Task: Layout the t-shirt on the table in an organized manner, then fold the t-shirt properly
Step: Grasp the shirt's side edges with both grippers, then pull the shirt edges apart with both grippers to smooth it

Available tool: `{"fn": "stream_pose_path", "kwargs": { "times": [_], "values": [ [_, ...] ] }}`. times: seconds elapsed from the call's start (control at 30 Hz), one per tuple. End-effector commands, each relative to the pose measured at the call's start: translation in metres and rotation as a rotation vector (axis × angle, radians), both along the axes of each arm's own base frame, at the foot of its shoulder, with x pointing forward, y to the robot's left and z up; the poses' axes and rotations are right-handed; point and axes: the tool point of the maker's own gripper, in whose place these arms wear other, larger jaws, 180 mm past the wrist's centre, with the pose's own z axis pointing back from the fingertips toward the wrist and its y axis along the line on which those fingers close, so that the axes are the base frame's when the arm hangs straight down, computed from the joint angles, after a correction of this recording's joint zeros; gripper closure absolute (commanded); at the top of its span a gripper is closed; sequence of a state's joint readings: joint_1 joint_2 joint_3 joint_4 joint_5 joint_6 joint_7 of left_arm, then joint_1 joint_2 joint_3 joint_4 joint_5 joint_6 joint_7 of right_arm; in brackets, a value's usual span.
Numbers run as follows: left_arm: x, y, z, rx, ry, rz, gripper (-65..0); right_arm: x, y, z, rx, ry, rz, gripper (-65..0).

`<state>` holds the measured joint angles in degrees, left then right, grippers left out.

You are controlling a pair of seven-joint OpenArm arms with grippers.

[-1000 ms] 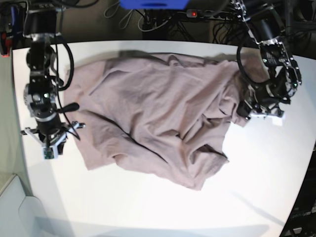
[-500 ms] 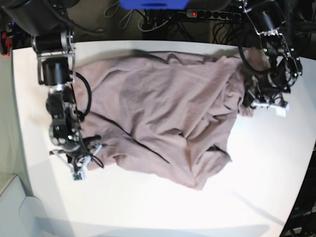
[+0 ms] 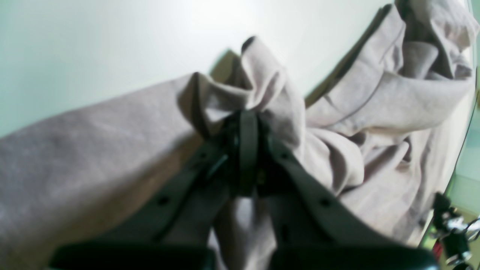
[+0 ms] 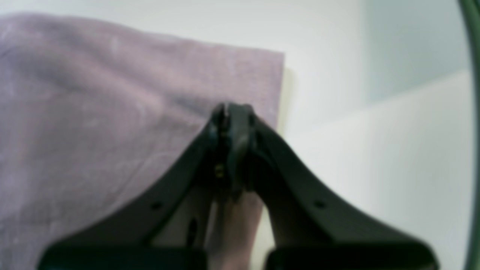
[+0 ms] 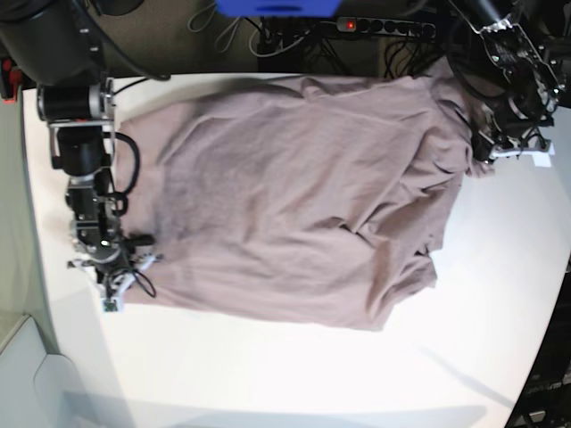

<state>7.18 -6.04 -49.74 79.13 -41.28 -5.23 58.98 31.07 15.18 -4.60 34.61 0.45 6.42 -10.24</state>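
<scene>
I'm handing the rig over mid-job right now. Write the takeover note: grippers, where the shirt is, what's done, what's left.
Left gripper: shut on a bunched fold of the t-shirt, at the base view's right edge.
Right gripper: shut on the shirt's flat corner, at the base view's left.
The shirt lies spread across the table between both arms, mostly open, but wrinkled and bunched toward the left gripper's side and along the near right.
Done: rough spreading.
Left: smooth out the bunched side and square the layout, then do all the folding.
</scene>
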Motion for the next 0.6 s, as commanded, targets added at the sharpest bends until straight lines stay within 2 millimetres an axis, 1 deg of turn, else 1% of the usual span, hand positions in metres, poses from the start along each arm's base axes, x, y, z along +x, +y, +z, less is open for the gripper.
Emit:
{"fn": "stream_pose_path", "kwargs": {
  "times": [0.0,0.1,0.17,0.2,0.27,0.33,0.4,0.47,0.5,0.57],
  "values": [
    [-0.024,0.005,-0.014,0.018,0.117,-0.005,0.0,0.004,-0.015,0.009,-0.027,-0.006,-0.021,0.0],
    [-0.027,0.003,-0.013,0.004,0.124,-0.006,0.0,0.003,-0.034,0.016,-0.054,-0.017,-0.037,0.0],
    [-0.025,-0.004,-0.012,-0.046,0.094,0.009,0.0,0.005,-0.043,0.023,-0.067,-0.027,-0.046,0.0],
    [-0.022,-0.005,-0.008,-0.073,0.069,0.02,0.0,0.007,-0.043,0.026,-0.068,-0.036,-0.045,0.0],
    [-0.014,-0.011,0.001,-0.142,0.003,0.035,0.0,0.012,-0.047,0.042,-0.082,-0.078,-0.04,0.0],
    [-0.003,-0.018,0.013,-0.213,-0.076,0.043,0.0,0.011,-0.043,0.051,-0.094,-0.114,-0.021,0.0],
    [0.008,-0.021,0.026,-0.27,-0.154,0.057,0.0,0.012,-0.041,0.07,-0.093,-0.178,-0.019,0.0],
    [0.018,-0.022,0.039,-0.31,-0.219,0.062,0.0,0.002,-0.045,0.083,-0.084,-0.229,-0.043,0.0],
    [0.023,-0.018,0.05,-0.309,-0.256,0.058,0.0,-0.001,-0.041,0.092,-0.076,-0.252,-0.047,0.0],
    [0.039,-0.016,0.071,-0.313,-0.333,0.045,0.0,-0.004,-0.03,0.107,-0.059,-0.289,-0.051,0.0]
  ]
}}
